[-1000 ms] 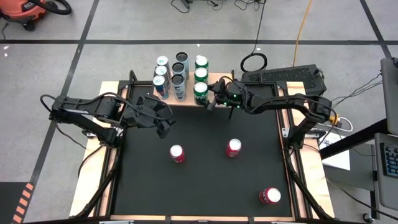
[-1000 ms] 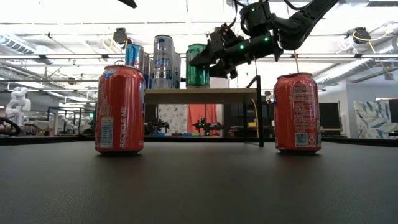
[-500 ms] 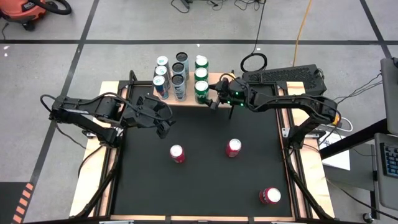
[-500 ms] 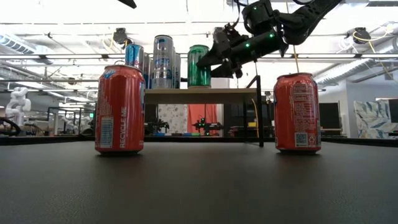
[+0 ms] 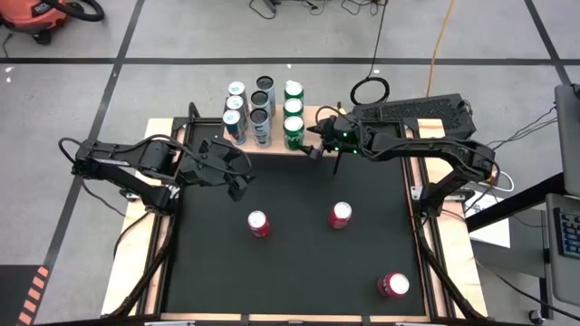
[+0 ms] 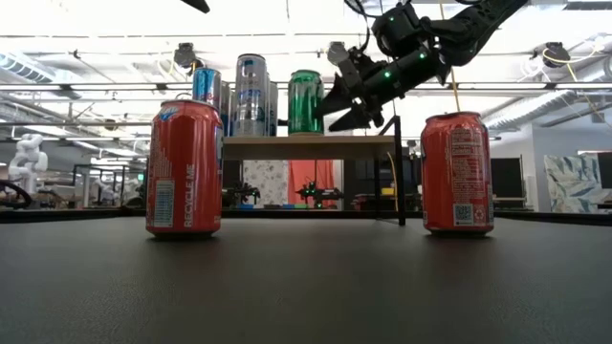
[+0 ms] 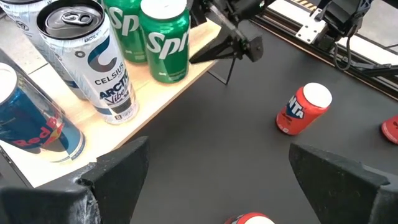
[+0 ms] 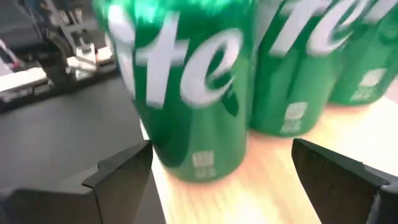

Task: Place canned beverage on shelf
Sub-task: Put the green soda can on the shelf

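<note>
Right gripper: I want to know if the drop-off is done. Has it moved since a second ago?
Yes. The right gripper, open, has backed away from the nearest green can on the shelf.

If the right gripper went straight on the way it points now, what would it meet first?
Most likely the nearest green Sprite can at the front of the shelf. The right gripper, open, points at it from just off the shelf's edge, with nothing between them in its wrist view.

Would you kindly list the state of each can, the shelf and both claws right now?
Shelf: loaded with upright cans.
Front green can: upright on shelf, released.
Three red cans: upright on table, untouched.
Right claw: open, empty, beside front green can.
Left claw: open, empty, hovering over table.
</note>
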Controlling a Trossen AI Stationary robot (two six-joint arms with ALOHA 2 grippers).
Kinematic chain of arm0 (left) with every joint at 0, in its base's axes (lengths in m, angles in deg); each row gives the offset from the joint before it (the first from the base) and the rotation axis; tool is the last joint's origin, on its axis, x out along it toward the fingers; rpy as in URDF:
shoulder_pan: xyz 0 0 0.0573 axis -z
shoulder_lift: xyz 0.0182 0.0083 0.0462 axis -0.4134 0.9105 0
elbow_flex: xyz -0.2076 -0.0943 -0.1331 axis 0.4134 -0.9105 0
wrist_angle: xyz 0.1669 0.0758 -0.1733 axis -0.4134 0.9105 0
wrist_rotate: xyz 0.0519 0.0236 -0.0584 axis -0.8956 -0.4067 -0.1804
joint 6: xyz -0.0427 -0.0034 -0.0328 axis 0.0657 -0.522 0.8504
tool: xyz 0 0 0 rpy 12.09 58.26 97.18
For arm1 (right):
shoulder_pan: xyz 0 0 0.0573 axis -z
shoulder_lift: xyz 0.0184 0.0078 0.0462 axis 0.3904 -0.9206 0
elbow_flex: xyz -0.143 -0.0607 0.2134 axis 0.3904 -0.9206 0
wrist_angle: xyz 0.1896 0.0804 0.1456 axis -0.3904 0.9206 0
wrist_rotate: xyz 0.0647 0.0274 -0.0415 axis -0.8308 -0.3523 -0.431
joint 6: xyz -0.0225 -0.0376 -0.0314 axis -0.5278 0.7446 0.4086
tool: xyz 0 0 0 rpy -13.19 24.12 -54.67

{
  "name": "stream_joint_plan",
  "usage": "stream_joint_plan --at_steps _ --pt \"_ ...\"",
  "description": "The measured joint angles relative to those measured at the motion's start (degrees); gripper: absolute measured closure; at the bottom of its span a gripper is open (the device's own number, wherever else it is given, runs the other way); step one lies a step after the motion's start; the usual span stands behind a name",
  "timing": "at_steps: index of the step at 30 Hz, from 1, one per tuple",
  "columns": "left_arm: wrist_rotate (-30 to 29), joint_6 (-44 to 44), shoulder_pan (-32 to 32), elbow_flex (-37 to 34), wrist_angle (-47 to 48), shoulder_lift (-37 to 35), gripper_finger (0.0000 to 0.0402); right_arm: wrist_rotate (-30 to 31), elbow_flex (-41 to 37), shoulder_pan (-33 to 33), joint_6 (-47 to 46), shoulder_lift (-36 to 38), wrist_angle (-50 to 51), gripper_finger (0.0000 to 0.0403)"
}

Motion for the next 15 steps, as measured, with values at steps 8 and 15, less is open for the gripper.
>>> stream_joint_plan --at_steps 8,15 --pt "0.0 0.0 0.0 0.0 0.0 0.0 0.0014 -0.1 0.1 0.4 0.2 5.9 4.8 0.0039" --pt "0.0 -0.2 0.0 -0.3 -0.3 0.0 0.0014 -3.5 0.1 -1.3 -0.5 7.6 6.1 0.0050"
